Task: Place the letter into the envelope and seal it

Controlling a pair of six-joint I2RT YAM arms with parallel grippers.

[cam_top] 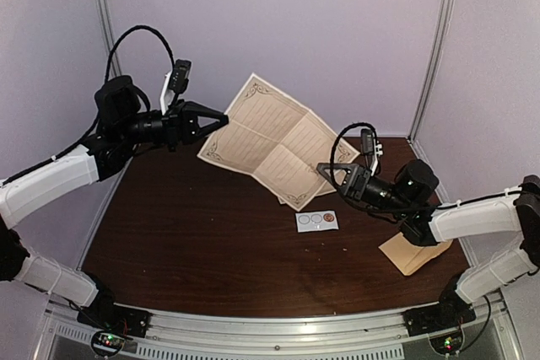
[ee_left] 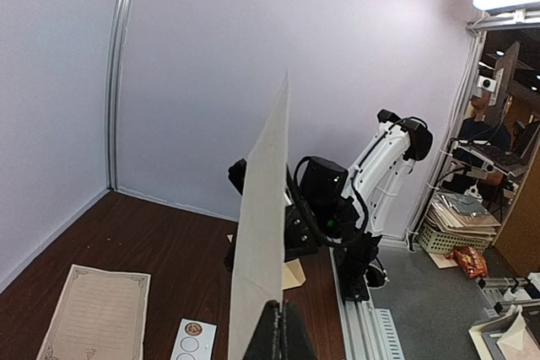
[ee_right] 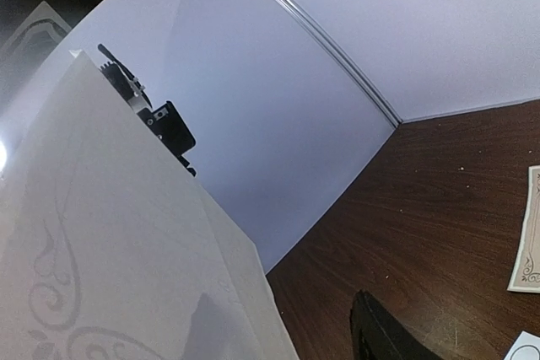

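Observation:
The letter (cam_top: 272, 142), an unfolded cream sheet with an ornate border, hangs in the air over the back of the table. My left gripper (cam_top: 221, 119) is shut on the middle of its left edge; in the left wrist view (ee_left: 284, 316) the sheet (ee_left: 261, 233) stands edge-on from the closed fingers. My right gripper (cam_top: 325, 171) is at the letter's lower right edge and looks open: one finger (ee_right: 380, 335) shows apart from the sheet (ee_right: 110, 233), the other is hidden behind it. The tan envelope (cam_top: 413, 252) lies on the table under my right arm and also shows in the left wrist view (ee_left: 294, 275).
A small white card with round stickers (cam_top: 316, 221) lies on the dark wooden table (cam_top: 194, 242) near the middle. A second ornate sheet (ee_left: 97, 316) lies flat on the table in the left wrist view. Purple walls close in the back and sides.

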